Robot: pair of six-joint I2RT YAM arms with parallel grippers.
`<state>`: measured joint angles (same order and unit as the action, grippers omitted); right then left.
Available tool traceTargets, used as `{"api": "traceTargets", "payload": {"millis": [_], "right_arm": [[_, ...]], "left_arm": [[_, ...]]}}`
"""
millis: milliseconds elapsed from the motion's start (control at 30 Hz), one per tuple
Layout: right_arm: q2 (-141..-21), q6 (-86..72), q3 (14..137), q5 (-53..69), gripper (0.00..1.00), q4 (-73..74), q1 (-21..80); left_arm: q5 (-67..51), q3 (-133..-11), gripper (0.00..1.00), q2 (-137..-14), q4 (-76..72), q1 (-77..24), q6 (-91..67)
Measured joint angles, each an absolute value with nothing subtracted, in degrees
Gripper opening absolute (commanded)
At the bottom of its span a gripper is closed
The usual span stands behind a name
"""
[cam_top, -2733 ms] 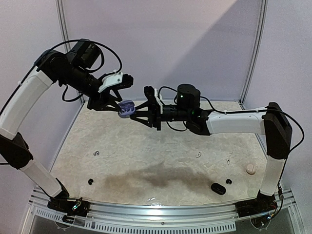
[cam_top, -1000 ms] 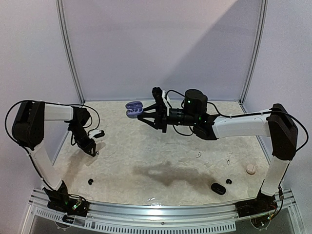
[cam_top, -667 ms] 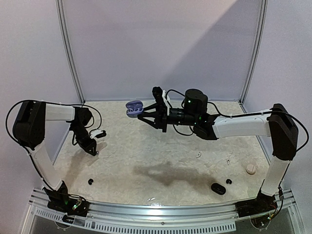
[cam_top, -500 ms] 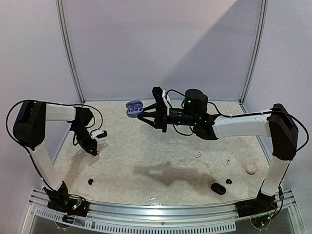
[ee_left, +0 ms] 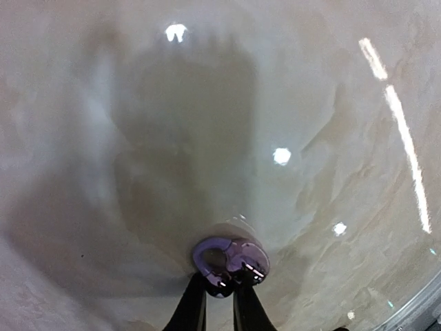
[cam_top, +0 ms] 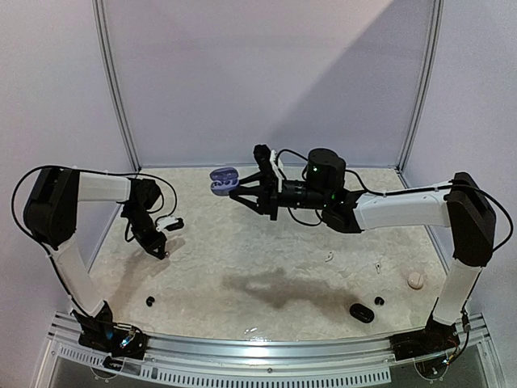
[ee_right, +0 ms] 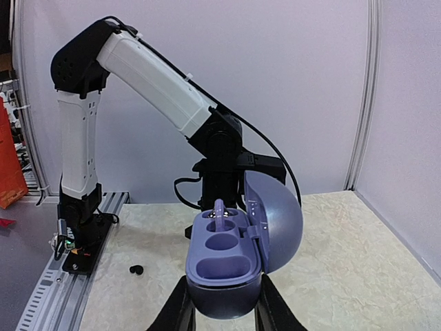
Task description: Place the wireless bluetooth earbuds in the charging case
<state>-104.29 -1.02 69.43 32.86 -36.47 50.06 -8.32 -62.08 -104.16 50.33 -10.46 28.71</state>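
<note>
Now that the left jaws have snapped shut, they're pinching a purple earbud (ee_left: 227, 256) low at the tabletop (ee_left: 310, 103); a second ago they were only closing in on it. Meanwhile the right jaws grip the open lilac charging case (ee_right: 227, 269) up in the air with one bud (ee_right: 219, 209) already seated. So I reckon lifting and carrying it over comes next.

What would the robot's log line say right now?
left gripper: shut on bud, low by table | right gripper: holds open case in air | second bud: sits in case
</note>
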Motion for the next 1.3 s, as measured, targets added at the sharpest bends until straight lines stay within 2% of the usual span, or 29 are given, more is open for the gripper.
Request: {"api": "traceTargets", "payload": {"millis": [367, 800, 1000, 1300], "right_arm": [[-101.43, -0.97, 64.99, 29.65, 0.00, -36.49, 50.06], [-92.75, 0.60, 56.88, 23.97, 0.00, -36.42, 50.06], [-89.01, 1.54, 54.13, 21.89, 0.00, -35.94, 50.06], [-85.93, 2.70, 51.94, 19.94, 0.00, -35.38, 50.06]], "left_arm": [[-8.32, -62.81, 0.08, -104.53, 50.28, -22.83, 28.16], [-10.22, -69.73, 0.11, -109.93, 52.69, -39.11, 24.86], [-11.99, -71.85, 0.33, -111.37, 52.95, -42.96, 23.81], [-13.85, -72.82, 0.56, -111.44, 55.11, -43.62, 25.26]]}}
